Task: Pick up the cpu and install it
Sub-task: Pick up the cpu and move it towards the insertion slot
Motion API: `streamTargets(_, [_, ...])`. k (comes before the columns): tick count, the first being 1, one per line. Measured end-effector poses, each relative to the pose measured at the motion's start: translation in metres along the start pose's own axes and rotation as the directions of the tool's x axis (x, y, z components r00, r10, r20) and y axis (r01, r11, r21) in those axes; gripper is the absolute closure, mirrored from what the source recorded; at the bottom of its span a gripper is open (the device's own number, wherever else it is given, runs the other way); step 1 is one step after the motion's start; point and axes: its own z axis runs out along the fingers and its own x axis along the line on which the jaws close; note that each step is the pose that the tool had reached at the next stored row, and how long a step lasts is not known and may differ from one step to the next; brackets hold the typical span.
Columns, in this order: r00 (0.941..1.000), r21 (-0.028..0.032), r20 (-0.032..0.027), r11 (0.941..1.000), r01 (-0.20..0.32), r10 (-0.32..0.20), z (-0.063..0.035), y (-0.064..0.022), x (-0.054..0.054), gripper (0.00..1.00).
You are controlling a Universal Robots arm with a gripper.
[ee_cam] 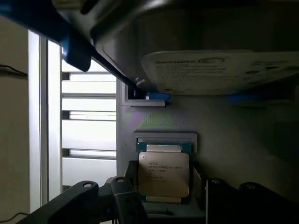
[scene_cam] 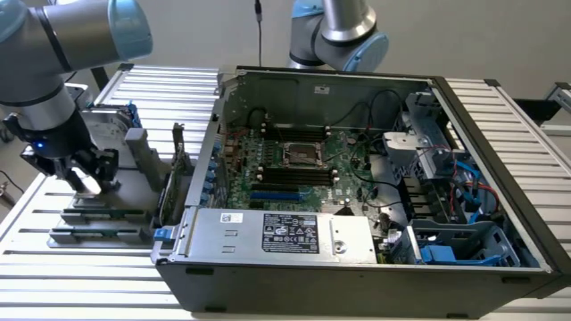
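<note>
Black fingers (ee_cam: 125, 201) of the gripper (ee_cam: 166, 181) stand spread apart, one on each side of the cpu (ee_cam: 163, 167). They are not pressed together, and whether either one touches the chip's edge is hard to make out. The cpu is at a shallow seat of a grey holder (ee_cam: 154, 119), metal top up, with its printing too small to read.

In the exterior view the gripper (scene_cam: 85, 184) hangs low over that holder, at the exterior view's left of the computer case (scene_cam: 357, 284). The arm and fingers cover most of the seat beneath them.

Just beside the cpu a hard drive (ee_cam: 219, 70) stands in the same holder. Its label is blurred, its blue bracket (ee_cam: 70, 44) is cut off at the picture's edge, and its body is mostly in shadow. Two long memory sticks (scene_cam: 98, 217) lie in slots at the holder's near end.

The case lies open on a slatted table (scene_cam: 36, 267). Inside it are a green board (scene_cam: 295, 180) with a bare square socket (scene_cam: 299, 154) near its middle, a grey power supply (scene_cam: 285, 231) along the near wall, and blue clips and dark cables at the exterior view's right.
</note>
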Motion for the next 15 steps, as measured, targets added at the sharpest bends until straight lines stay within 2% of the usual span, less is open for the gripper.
streamTargets(9, [1.0000,-0.0003,-0.0001,1.0000,0.000,0.000,-0.0408,0.0017,0.003,0.45])
streamTargets(15, [1.0000,-0.0004,-0.0003,1.0000,0.001,-0.001,-0.0684,0.0028,0.000,0.45])
